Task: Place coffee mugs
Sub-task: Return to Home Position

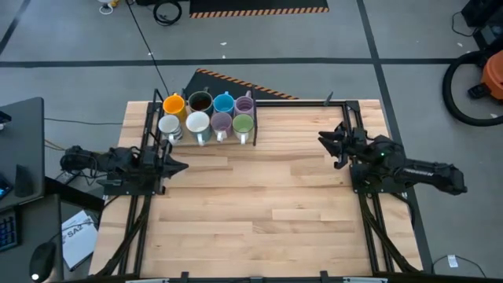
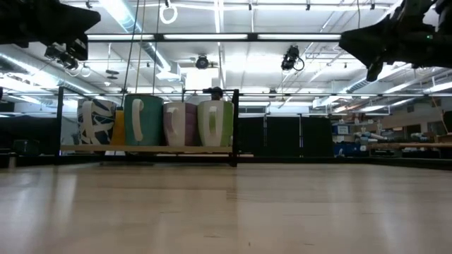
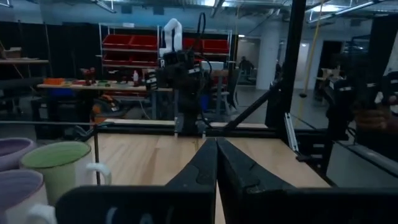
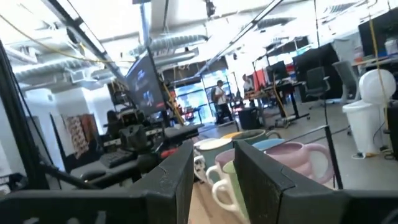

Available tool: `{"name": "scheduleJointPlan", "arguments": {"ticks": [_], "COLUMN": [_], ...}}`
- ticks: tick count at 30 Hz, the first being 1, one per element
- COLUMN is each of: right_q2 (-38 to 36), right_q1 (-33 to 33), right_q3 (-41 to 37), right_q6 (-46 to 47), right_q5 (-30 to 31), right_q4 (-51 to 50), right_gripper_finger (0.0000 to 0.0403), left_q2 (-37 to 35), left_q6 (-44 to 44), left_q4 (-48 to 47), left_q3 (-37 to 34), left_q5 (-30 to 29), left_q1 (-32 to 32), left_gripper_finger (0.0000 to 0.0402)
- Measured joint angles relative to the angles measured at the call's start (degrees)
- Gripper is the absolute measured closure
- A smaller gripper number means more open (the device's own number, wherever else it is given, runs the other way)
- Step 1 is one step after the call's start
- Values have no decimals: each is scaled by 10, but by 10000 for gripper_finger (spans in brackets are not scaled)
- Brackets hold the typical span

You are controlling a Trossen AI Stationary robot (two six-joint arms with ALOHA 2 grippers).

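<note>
On the far left part of the table (image 2: 226, 212), a wooden shelf (image 2: 152, 149) in a dark frame carries mugs in a row: a patterned mug (image 2: 95, 121), a teal mug (image 2: 143, 120), a lilac mug (image 2: 180, 123) and a pale green mug (image 2: 215, 122). An orange mug (image 2: 118, 128) shows partly between the first two. The left arm (image 2: 42, 25) and right arm (image 2: 395, 35) hang high above, well apart.

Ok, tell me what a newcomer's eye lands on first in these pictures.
The coffee mugs catch the eye first: eight of them in mixed colours, packed in two rows of four on a small black-framed shelf at the table's far edge, left of centre. The left arm and the right arm flank the wooden table, each at its own side edge and holding nothing. The left jaws are shut and the right jaws open.
</note>
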Motion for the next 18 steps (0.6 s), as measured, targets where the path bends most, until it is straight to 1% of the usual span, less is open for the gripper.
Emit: {"name": "scheduleJointPlan", "arguments": {"ticks": [2, 6, 9, 12, 15, 18], "right_q2": [-27, -76, -96, -98, -95, -95], "right_q1": [0, 0, 0, 0, 0, 0], "right_q3": [0, 0, 0, 0, 0, 0], "right_q6": [0, 3, 33, 58, 68, 68], "right_q5": [13, 73, 106, 127, 140, 138], "right_q4": [-27, -112, -175, -198, -202, -202], "right_gripper_finger": [279, 279, 279, 279, 280, 280], "left_q2": [-1, -1, -1, -1, 2, 2], "left_q6": [-2, -11, -18, -21, -26, -26], "left_q4": [-10, -20, -21, -18, -12, -13], "left_q3": [0, 0, 0, 0, 0, 0], "left_q5": [5, 24, 41, 43, 26, 21], "left_q1": [0, 0, 0, 0, 0, 0], "left_gripper_finger": [395, 396, 396, 396, 393, 388]}}
